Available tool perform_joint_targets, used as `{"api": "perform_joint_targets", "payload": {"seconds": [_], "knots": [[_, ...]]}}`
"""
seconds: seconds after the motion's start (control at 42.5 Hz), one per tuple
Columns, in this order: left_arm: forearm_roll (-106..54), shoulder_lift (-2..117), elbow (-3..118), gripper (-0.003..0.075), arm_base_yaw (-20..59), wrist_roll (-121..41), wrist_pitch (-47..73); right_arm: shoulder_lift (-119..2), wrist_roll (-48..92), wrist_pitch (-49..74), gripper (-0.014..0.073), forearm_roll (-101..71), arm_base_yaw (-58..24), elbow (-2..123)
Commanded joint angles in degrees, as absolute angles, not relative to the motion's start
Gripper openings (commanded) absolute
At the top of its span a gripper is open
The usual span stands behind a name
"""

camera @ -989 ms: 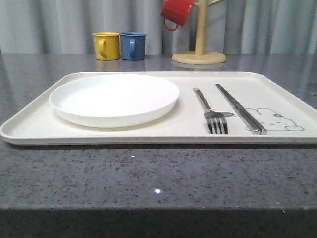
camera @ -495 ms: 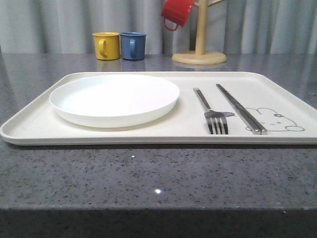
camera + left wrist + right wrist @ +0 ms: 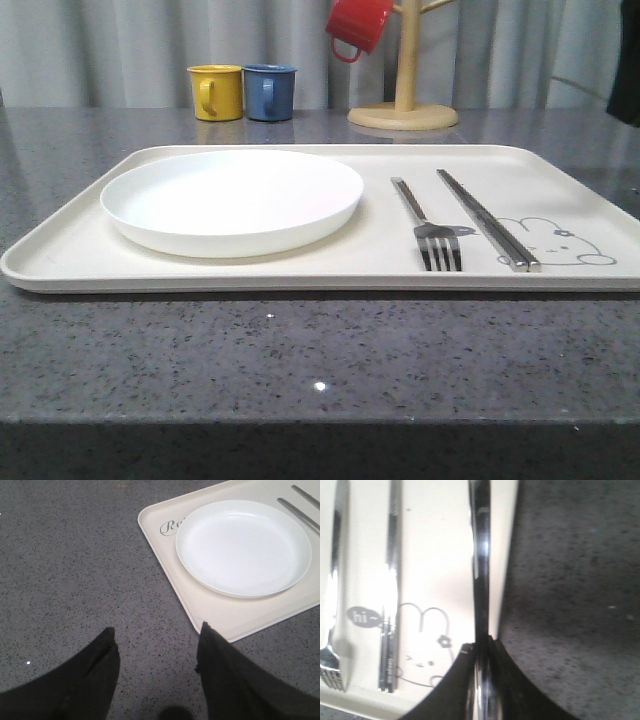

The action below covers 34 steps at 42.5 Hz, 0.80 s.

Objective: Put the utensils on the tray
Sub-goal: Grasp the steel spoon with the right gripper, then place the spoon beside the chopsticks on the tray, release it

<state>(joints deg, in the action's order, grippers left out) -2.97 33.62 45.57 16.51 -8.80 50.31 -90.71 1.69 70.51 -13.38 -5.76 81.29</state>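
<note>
**Two utensils down, a third on its way in**

Two pieces of cutlery already lie on the tray [image 3: 250, 270]. Going left to right across the bench [image 3: 300, 360]: the left gripper [image 3: 156, 652] hangs over bare stone just off the tray's corner, its fingers [image 3: 95, 665] spread apart with nothing between them. Next comes the white plate [image 3: 232, 198] on the tray's left half. Right of it lies the fork [image 3: 428, 226], tines toward the robot, and just beside that the chopsticks [image 3: 487, 218], close together and running onto the rabbit drawing [image 3: 555, 240].

Farthest right, the right gripper [image 3: 482, 652] is pinching a long shiny metal handle [image 3: 480, 555], which I judge to be the spoon; its bowl cannot be seen. The handle hangs over the tray's right edge, beside the rabbit and apart from the chopsticks.

So the step in hand looks like the last placement. The next move calls for carrying the handle further inward, lowering it flat right of the chopsticks and parallel to them, then letting go well clear of the rim so it doesn't tip onto the bench.
</note>
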Motion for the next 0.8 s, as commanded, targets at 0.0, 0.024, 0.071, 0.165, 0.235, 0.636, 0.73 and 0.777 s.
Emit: {"api": "perform_joint_targets", "payload": {"seconds": [0.0,0.024,0.071,0.165,0.235,0.636,0.73,0.777], "knots": [[-3.2,33.8,47.1,0.0353,16.9,-8.3,46.3,-90.2,-1.7,74.5,0.0057,-14.2,-9.0,82.8],[-3.2,33.8,47.1,0.0353,16.9,-8.3,46.3,-90.6,-2.6,74.0,0.0057,-14.2,-9.8,82.8],[-3.2,33.8,47.1,0.0353,16.9,-8.3,46.3,-91.6,-3.5,73.3,0.0057,-14.2,-10.9,82.9],[-3.2,33.8,47.1,0.0353,16.9,-8.3,46.3,-93.9,-5.7,73.1,0.0057,-13.9,-12.2,83.6],[-3.2,33.8,47.1,0.0353,16.9,-8.3,46.3,-95.8,-7.0,73.2,0.0059,-13.9,-12.3,84.4],[-3.2,33.8,47.1,0.0353,16.9,-8.3,46.3,-99.5,-11.3,71.3,0.0059,-10.8,-12.3,87.0],[-3.2,33.8,47.1,0.0353,16.9,-8.3,46.3,-99.8,-12.8,71.3,0.0062,-9.7,-12.3,87.0],[-3.2,33.8,47.1,0.0353,16.9,-8.3,46.3,-99.8,-13.0,71.3,0.0062,-9.6,-12.3,87.0]]}}
